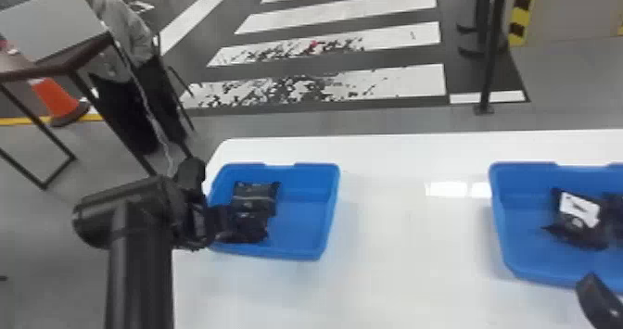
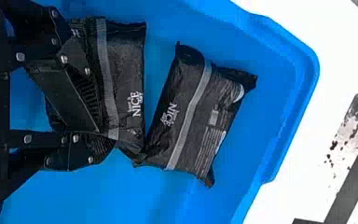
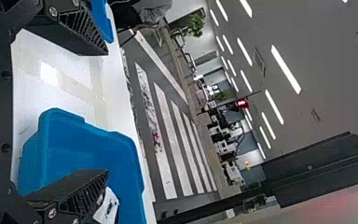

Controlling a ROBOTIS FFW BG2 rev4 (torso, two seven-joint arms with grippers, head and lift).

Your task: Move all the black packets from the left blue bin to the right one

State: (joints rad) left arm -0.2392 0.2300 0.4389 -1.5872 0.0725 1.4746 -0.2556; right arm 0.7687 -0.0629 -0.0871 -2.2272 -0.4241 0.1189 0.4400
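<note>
Left gripper (image 2: 103,134): jaws narrow, tips drawn together on the near packet (image 2: 126,74), low inside the left blue bin (image 1: 303,226). Looks like a pinch on the packet's body; how firm, I cannot tell. Far packet (image 2: 196,116) lies just beyond it, their corners touching or nearly so, on the floor of the same bin, toward its far wall. Step in hand, by my reading: grasping the near packet, prior to the lift. Next move wants a straight rise until the packet clears the left bin's rim, then a carry rightward; the neighbour may drag along if the corners snag. Pose: left arm (image 1: 139,268) comes up from the bottom edge outside the left bin's left side, wrist bent sharply inward, gripper reaching in across that wall and tipped downward. The desk (image 1: 394,258) runs under and to the right of the left bin. Right gripper (image 3: 106,112), jaws wide with nothing between them, waits well to the left bin's right, pointing forward, roughly level. Right blue bin (image 1: 519,258) sits out that way too, well apart from the left bin, black packets (image 1: 579,240) inside, one showing a white label (image 1: 578,209). Two packets left to shift, I judge.
</note>
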